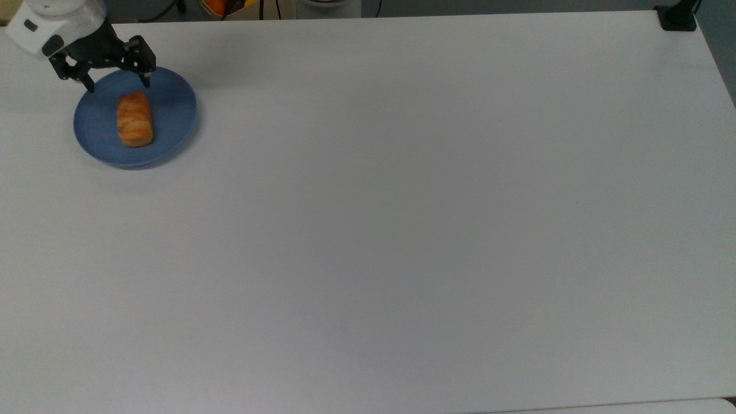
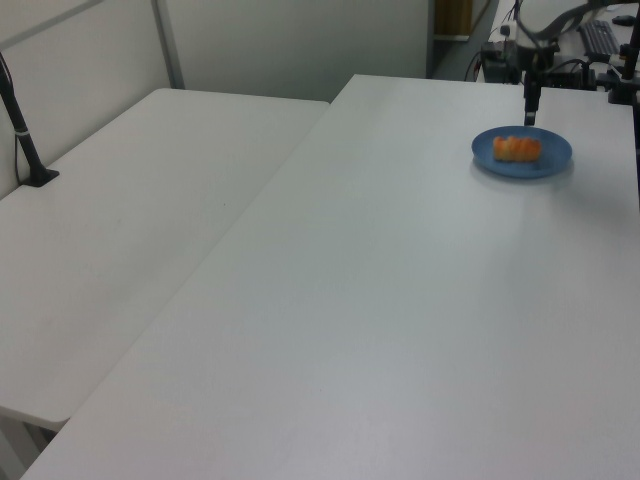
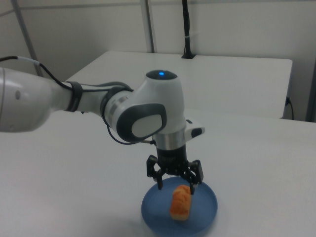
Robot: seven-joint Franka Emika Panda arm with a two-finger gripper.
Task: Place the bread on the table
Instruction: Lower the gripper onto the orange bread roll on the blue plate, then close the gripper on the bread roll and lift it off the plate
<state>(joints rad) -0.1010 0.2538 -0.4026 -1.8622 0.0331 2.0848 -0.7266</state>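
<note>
The bread [image 1: 135,118] lies near the middle of the blue plate [image 1: 172,109], which sits close to the far left corner of the table [image 1: 402,230] in the top view. Its long axis runs up and down in the top view, so its two long flanks face the top view's left and right.

The gripper [image 1: 119,84] hangs empty over the plate's far edge with its fingers spread wide, one fingertip [image 1: 90,87] toward the top view's left and the other toward the top view's right. The gap between them looks wider than the roll is across. In the right view the gripper [image 3: 175,186] is above the end of the bread [image 3: 180,201] that lies farther from the camera, not yet around it, and apart from it.

So the bread lies just below the gripper in the top view, toward the near side of the plate. As I judge it, the fingers already line up across the roll's short width, which suits a grasp on the long flanks. The coming move likely calls for a short shift along the roll's length to centre over it, then a descent. The bare tabletop to the top view's right of the plate offers plenty of room for setting it down.
</note>
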